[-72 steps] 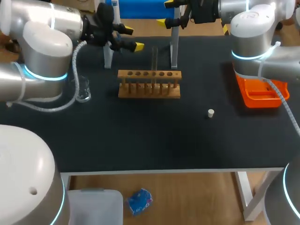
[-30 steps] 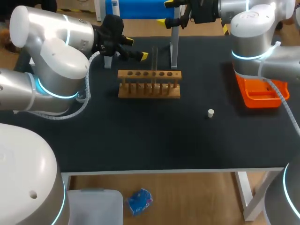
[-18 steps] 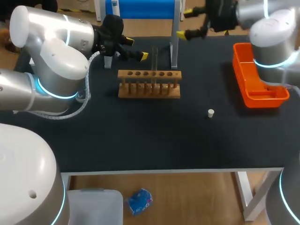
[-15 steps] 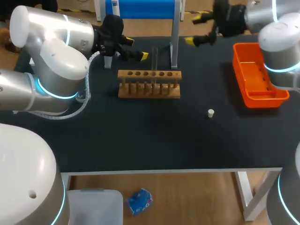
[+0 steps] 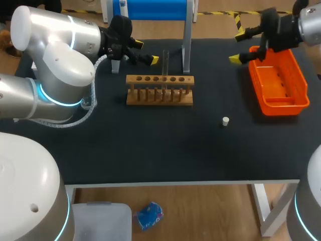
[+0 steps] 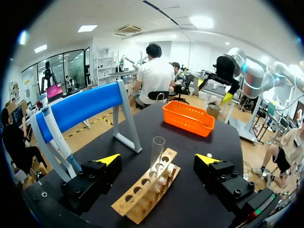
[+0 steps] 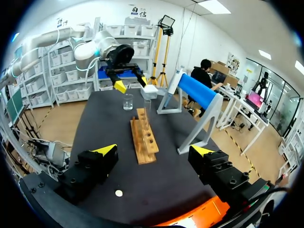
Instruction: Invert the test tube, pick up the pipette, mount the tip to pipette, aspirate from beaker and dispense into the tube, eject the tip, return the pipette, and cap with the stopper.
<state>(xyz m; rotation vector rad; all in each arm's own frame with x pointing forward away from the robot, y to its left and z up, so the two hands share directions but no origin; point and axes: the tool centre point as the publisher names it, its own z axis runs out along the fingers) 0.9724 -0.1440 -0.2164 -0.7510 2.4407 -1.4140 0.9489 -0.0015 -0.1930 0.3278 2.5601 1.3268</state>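
Observation:
A clear test tube stands upright, mouth up, in the wooden rack. My left gripper is open just left of it. In the left wrist view the test tube stands ahead of the gripper, in line with the gap and untouched. My right gripper hangs open and empty beside the orange tray. A white stopper lies on the table. The white pipette hangs on the blue-topped stand. The beaker stands past the rack.
The stand's legs rise right behind the rack. A white box sits near the beaker, under my left gripper. The beaker is mostly hidden behind my left arm in the head view.
My right gripper has swung right, from behind the stand to the orange tray's far end. My left gripper first moved in toward the test tube, then kept still.

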